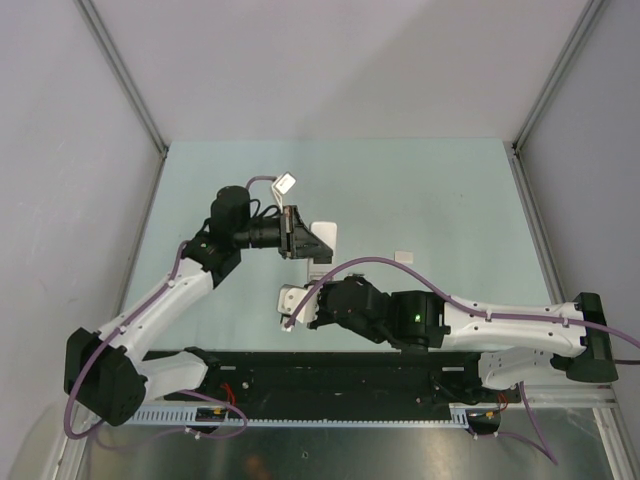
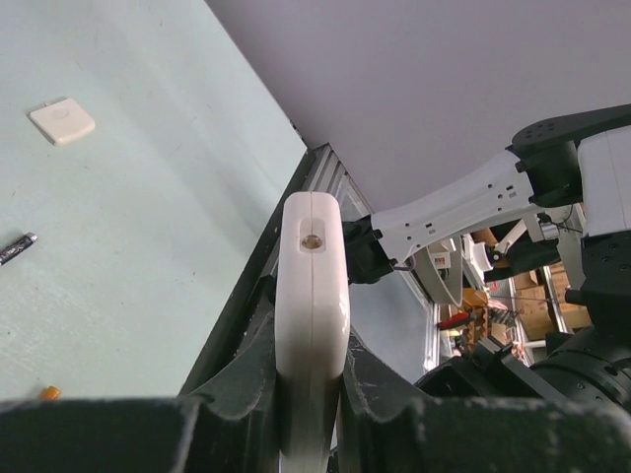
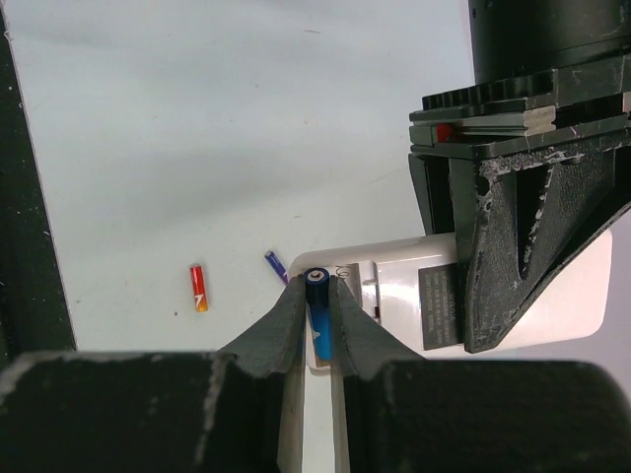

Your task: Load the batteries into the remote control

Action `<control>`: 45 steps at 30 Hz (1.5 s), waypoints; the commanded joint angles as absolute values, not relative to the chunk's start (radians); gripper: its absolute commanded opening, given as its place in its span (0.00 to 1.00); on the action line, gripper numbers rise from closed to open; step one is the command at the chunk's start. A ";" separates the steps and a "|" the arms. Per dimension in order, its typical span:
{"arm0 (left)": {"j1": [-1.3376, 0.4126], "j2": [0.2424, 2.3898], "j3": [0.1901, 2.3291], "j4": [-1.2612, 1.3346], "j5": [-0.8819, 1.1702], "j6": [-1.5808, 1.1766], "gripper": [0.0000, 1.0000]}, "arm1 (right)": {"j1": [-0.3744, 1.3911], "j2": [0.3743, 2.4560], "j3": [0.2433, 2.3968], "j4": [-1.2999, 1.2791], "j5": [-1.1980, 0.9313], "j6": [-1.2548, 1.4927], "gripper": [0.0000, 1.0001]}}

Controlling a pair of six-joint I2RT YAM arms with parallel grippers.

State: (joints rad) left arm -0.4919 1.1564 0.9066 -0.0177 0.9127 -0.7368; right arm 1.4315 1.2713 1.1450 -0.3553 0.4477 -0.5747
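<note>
Holding a blue battery point(image 3: 317, 307) at the remote point(image 3: 389, 296).
The battery is pinched by the right gripper point(image 3: 315, 291); the remote is clamped by the left gripper point(image 2: 312, 394). A red battery point(image 3: 198, 287) and a purple battery point(image 3: 276, 263) lie nearby.

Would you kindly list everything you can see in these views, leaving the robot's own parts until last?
remote control: one, white, held in the left gripper above the middle of the table
bright blue battery: one, pinched in the right gripper at the remote control's end
red battery: one, lying on the table
dark purple battery: one, lying on the table near the remote control
cover plate: one, small, white, flat on the table
table: one, pale green
left gripper: one, black, shut on the remote control
right gripper: one, black, shut on the bright blue battery
</note>
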 commanded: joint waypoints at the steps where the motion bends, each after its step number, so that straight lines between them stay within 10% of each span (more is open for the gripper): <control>1: -0.486 1.065 0.948 0.055 1.003 -0.862 0.00 | 1.413 1.308 1.085 -0.554 0.477 -0.566 0.00; 45: -0.465 1.003 0.914 0.104 0.992 -0.968 0.00 | 1.381 1.388 1.085 -0.569 0.443 -0.560 0.00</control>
